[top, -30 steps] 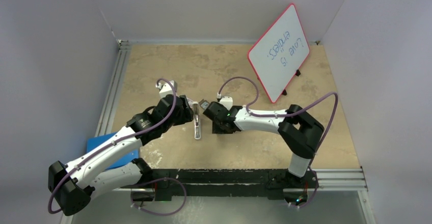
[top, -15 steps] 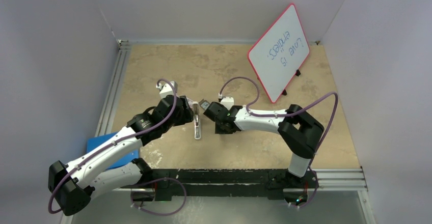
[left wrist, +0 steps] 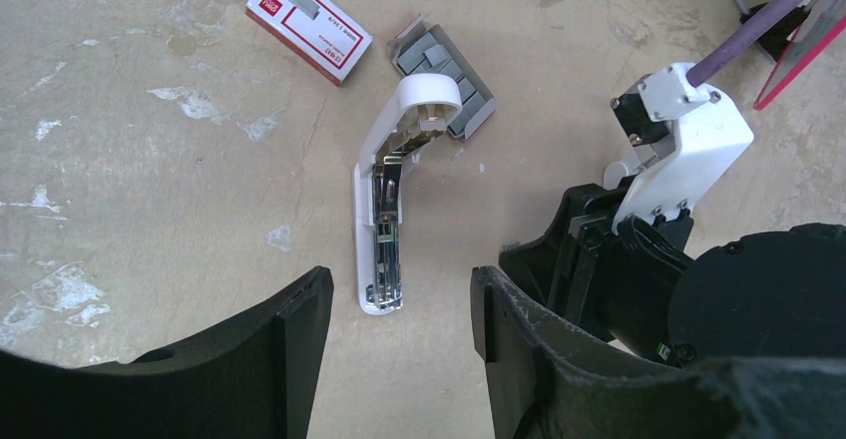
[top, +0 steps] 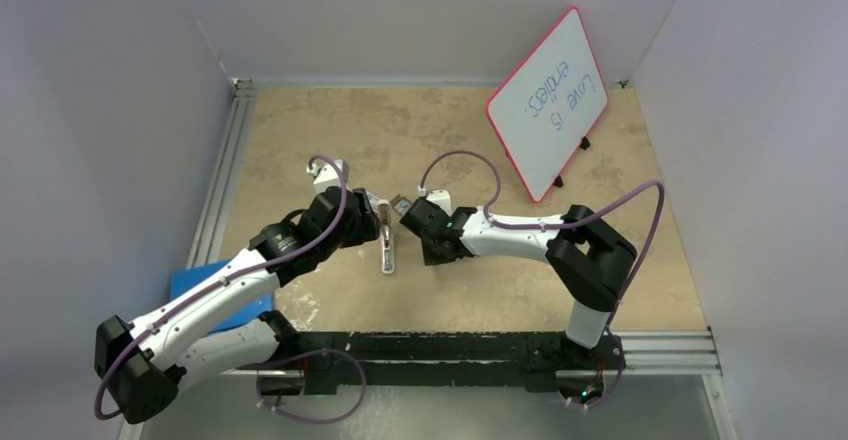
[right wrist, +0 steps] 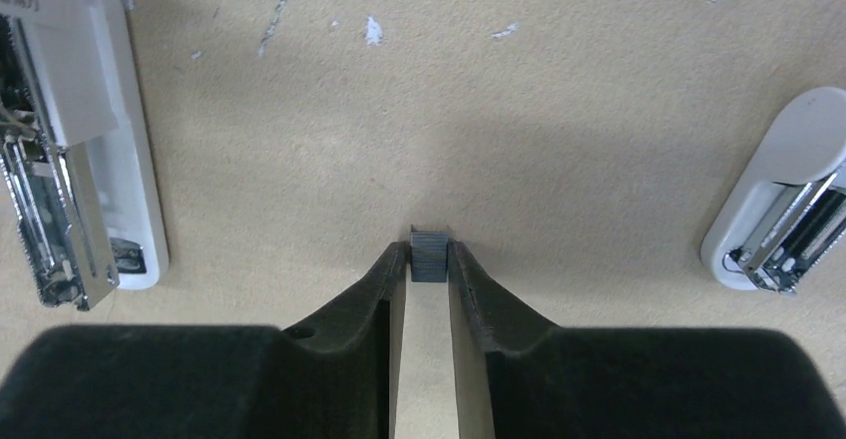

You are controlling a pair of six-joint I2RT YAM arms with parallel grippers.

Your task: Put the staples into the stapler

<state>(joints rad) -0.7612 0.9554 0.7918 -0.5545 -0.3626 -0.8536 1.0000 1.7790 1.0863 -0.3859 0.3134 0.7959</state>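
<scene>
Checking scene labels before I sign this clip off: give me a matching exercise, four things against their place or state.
Things:
1 stapler
2 red-and-white sleeve
3 tray of staples
4 single staple strip

States:
A pinched between the right jaws
B lying hinged open, metal channel showing
C beside the stapler's rounded end
D lying flat, label up

Pairs: 1-B; 2-D; 3-C; 4-A
</scene>
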